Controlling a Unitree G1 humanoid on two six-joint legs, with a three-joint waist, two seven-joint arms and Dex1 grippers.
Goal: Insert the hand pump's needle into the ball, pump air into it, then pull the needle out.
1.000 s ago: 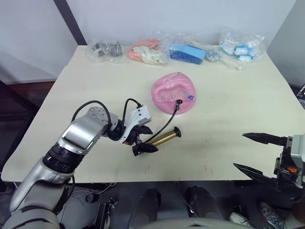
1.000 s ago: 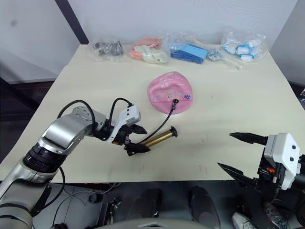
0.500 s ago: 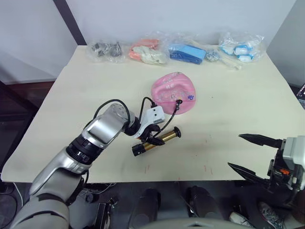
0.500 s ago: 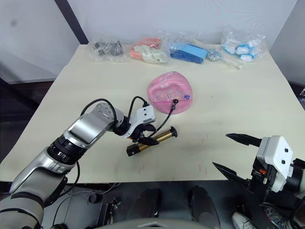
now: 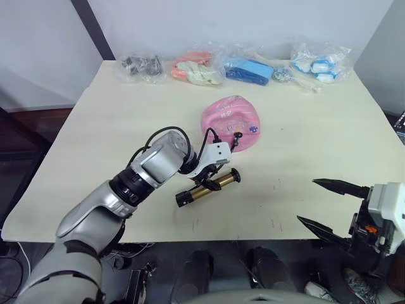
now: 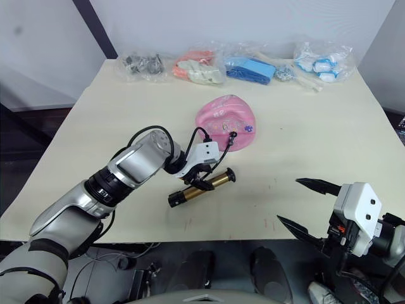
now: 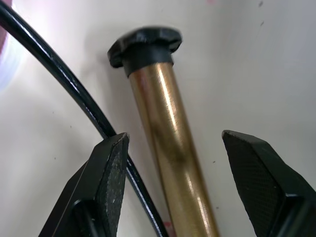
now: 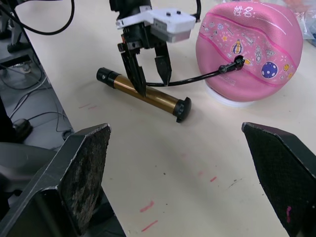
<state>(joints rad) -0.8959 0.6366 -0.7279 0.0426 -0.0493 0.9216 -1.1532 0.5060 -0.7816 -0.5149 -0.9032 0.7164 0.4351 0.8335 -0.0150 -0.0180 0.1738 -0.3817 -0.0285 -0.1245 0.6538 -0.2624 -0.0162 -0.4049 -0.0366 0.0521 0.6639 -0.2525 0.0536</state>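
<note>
One left pincer, released, straddling the hand pump; barrel's long axis runs 2-to-8 o'clock; right pincer released, well apart

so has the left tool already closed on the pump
No, the left tool is open, its fingers standing apart on either side of the hand pump with gaps showing.

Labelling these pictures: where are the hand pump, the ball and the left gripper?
hand pump (image 8: 148, 96): right wrist view, on its brass barrel.
ball (image 5: 229, 116): left eye view, on its pink top.
left gripper (image 7: 174, 168): left wrist view, midway between its open fingers.
</note>
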